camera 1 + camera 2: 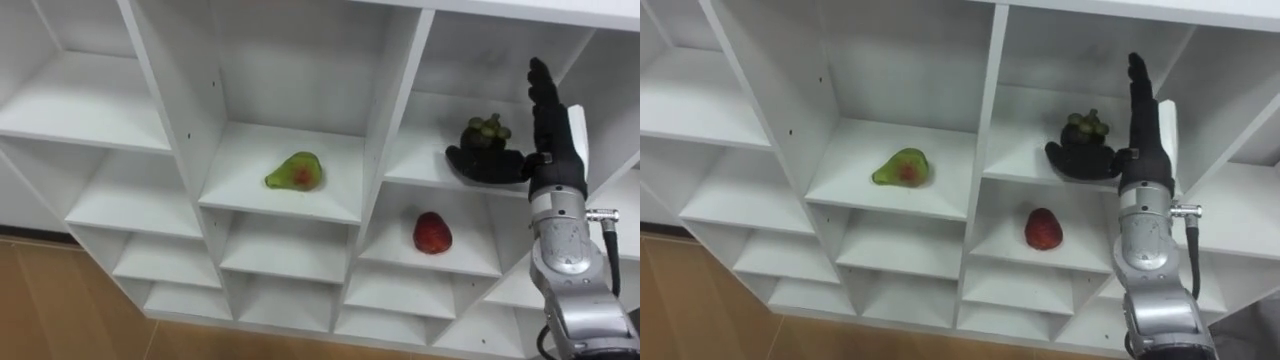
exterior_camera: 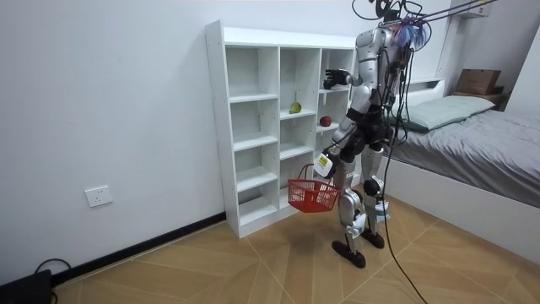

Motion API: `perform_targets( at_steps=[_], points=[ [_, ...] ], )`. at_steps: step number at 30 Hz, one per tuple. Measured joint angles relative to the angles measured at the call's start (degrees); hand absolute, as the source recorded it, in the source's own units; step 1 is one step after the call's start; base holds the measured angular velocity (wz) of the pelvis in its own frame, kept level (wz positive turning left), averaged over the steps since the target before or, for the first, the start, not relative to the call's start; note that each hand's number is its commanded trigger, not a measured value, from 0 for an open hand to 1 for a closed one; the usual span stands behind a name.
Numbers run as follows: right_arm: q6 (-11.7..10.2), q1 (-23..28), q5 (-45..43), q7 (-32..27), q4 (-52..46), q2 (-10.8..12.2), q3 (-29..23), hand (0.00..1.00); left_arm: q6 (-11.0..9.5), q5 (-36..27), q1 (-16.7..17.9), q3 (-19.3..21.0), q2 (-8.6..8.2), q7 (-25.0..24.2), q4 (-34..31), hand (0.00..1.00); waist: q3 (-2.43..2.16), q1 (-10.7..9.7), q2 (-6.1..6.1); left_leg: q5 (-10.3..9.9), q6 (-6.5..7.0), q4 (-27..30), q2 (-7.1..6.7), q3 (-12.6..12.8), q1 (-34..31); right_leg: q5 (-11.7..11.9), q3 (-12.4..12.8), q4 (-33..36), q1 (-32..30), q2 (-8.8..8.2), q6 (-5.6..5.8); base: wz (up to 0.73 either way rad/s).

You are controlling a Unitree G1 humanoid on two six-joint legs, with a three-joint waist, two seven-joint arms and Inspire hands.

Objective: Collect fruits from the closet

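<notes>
Right robot hand (image 1: 548, 125), L eye view: up in the top-right compartment of the white open shelf unit (image 1: 390, 100). Fingers are straight & point up, thumb is spread wide to the left, nothing clamped. A dark mangosteen (image 1: 485, 130) sits just above that thumb; can't tell if they touch. A green pear with a red blush (image 1: 295, 172) lies in the mid compartment, and a red rounded fruit (image 1: 432, 233) one level under the mangosteen. All 3 are on the shelves, so none looks collected yet.

R eye view: same layout; forearm rises near vertical from lower right.

Room view: robot stands facing the shelf unit, right arm raised. The left robot hand (image 2: 324, 164) is low by the hip, curled on the handle of a red mesh basket (image 2: 312, 197); contents too small to tell. Prob. step: closing on the mangosteen, 1st of 3.
</notes>
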Motion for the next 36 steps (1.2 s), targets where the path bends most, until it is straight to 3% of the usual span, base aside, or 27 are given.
perform_targets(
  at_steps=[16,23,34,36],
  points=[
    [0.95,-0.52,3.04,0.09,4.55,-0.44,0.13,0.00,1.51,0.06,-0.20,-1.23,0.31,0.49,-0.02,1.00,0.05,-0.09,-0.06,0.24,0.21,0.58,-0.39,-1.01,-0.80,0.01,-1.59,0.04,0.07,-0.47,0.02,0.04],
    [0.33,-1.07,2.91,2.45,6.42,-2.01,0.17,0.00,1.56,0.21,-0.15,-1.13,0.41,0.53,-0.03,1.00,0.24,0.00,0.36,0.24,0.22,0.71,-0.34,-1.01,-0.77,0.01,-1.30,0.05,0.10,-0.48,0.02,0.00],
    [-0.99,-2.44,2.16,5.04,9.38,-2.11,0.08,0.00,1.64,0.46,-0.16,-1.10,0.48,0.67,-0.08,1.00,0.19,-0.29,0.60,0.24,0.22,0.69,-0.35,-1.15,-0.64,0.02,-1.28,0.10,0.42,-0.45,0.01,0.00],
    [-1.29,-2.44,1.16,5.67,10.06,-2.12,0.08,0.80,1.65,0.52,-0.15,-1.10,0.52,0.63,-0.07,1.00,0.20,-0.45,0.61,0.24,0.22,0.70,-0.35,-1.16,-0.34,0.02,-1.28,0.10,0.67,-0.44,0.00,0.00]
  ],
)
